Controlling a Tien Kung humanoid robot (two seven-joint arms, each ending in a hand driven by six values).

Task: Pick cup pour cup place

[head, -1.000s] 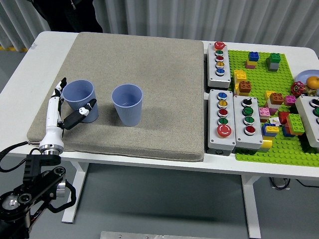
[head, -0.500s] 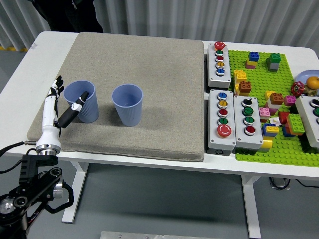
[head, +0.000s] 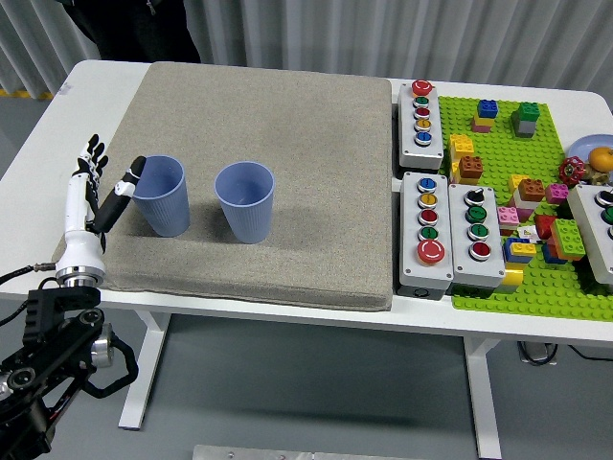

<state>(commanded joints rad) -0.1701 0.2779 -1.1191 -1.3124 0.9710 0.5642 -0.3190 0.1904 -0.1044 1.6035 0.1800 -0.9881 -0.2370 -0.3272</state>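
Left hand [head: 96, 192] released, fingers spread, withdrawn toward 9 o'clock off left cup [head: 163, 195]; both cups upright on mat [head: 287, 125]. Placement likely complete.

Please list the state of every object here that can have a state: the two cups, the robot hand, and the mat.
left cup: upright on the mat, not grasped, inside looks empty
right cup: upright, free, apart from the left cup
left hand: open, fingers spread, beside the left cup
mat: lies flat on the table
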